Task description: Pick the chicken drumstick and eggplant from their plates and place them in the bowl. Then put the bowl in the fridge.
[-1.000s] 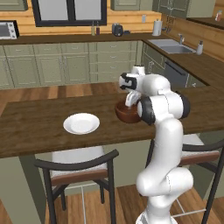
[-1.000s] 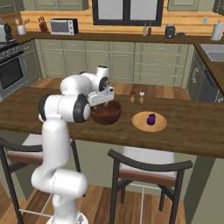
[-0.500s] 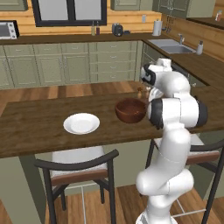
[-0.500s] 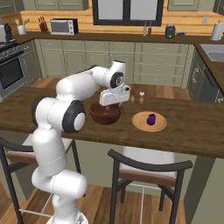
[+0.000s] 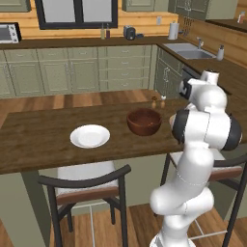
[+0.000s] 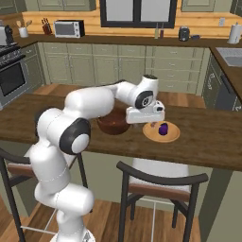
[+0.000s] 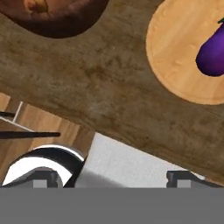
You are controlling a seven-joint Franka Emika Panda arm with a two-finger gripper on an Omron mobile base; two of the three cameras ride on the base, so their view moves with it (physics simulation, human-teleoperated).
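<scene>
Hand view looks down on the wooden counter [image 7: 100, 83], with the tan plate [image 7: 179, 57] at upper right and the purple eggplant [image 7: 213, 50] lying on it near the frame's right edge. At the top left is part of the dark wooden bowl [image 7: 57, 19], and an orange-brown piece, the chicken drumstick [image 7: 37, 5], shows inside it. The gripper [image 7: 109, 177] has its two dark tips spread wide at the bottom, with nothing between them. From the right base view, the gripper [image 6: 145, 116] hangs above the counter between the bowl [image 6: 112, 124] and the tan plate [image 6: 161, 133], where the eggplant [image 6: 163, 128] sits. From the left base view, the white plate [image 5: 89, 136] lies bare on the counter, left of the bowl [image 5: 144, 121] and apart from it.
</scene>
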